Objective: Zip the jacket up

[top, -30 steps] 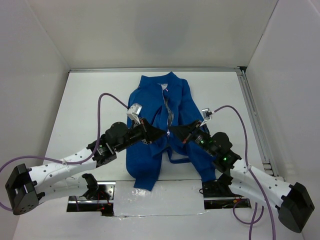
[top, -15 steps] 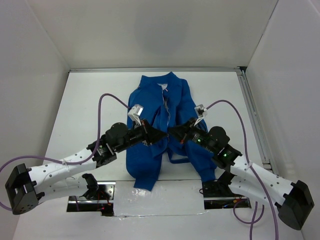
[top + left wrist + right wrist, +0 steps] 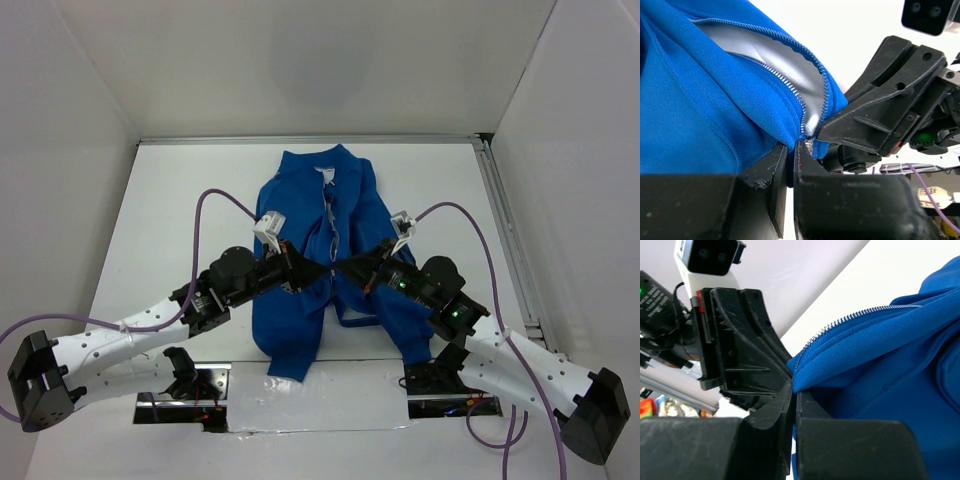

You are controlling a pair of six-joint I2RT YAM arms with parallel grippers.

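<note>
**A:** Top camera's perched high behind the arm bases, looking down and forward over the flat white table (image 3: 180, 200). It's the wide, distant view.

**B:** Left wrist camera's tight in, sighting along the left gripper (image 3: 791, 150) at the royal-blue fabric jacket (image 3: 700, 110), facing the right gripper (image 3: 821, 132).

**A:** Right wrist camera answers, equally close, staring straight back. All three share that stretch of zipper (image 3: 855, 315) mid-jacket.

right tool (image 3: 792, 389) clamped on jacket (image 3: 890, 360) edge | zipper teeth (image 3: 850, 317) above | left tool (image 3: 774, 354) just beside
</note>
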